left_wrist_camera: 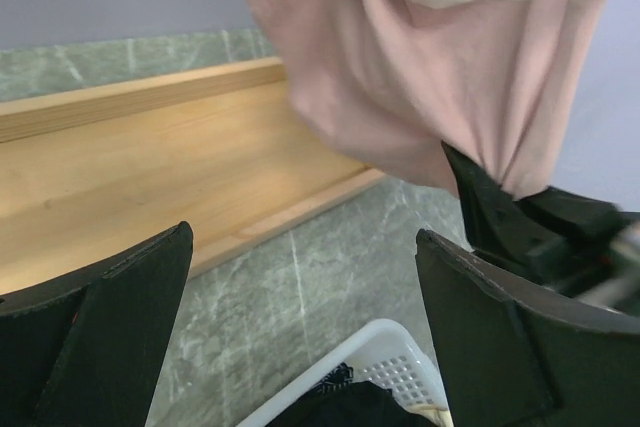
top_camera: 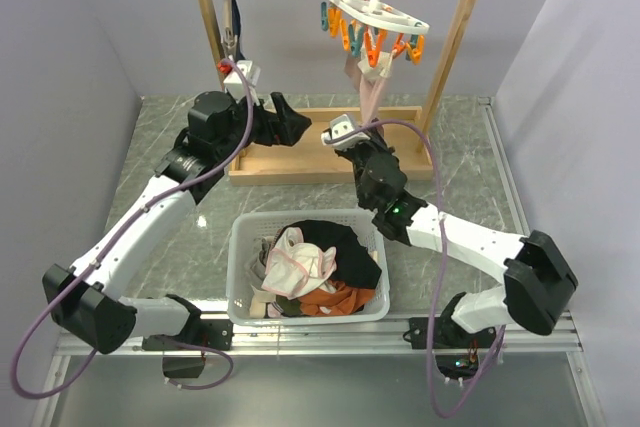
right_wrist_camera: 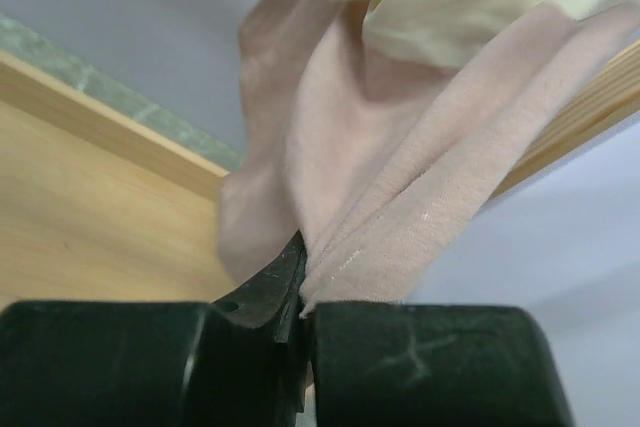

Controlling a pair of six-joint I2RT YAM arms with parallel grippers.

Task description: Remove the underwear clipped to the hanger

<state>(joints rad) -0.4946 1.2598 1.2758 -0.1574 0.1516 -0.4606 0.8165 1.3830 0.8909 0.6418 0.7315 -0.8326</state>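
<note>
Right gripper fully closed, pinching lower tip of pale pink underwear. Garment hangs upper centre of top view, long axis vertical, running straight up from claw to pegs on hanger (top edge clipped there). Release likely needs downward pull. Left gripper spread wide, empty, just left of garment; right arm nearer.
</note>
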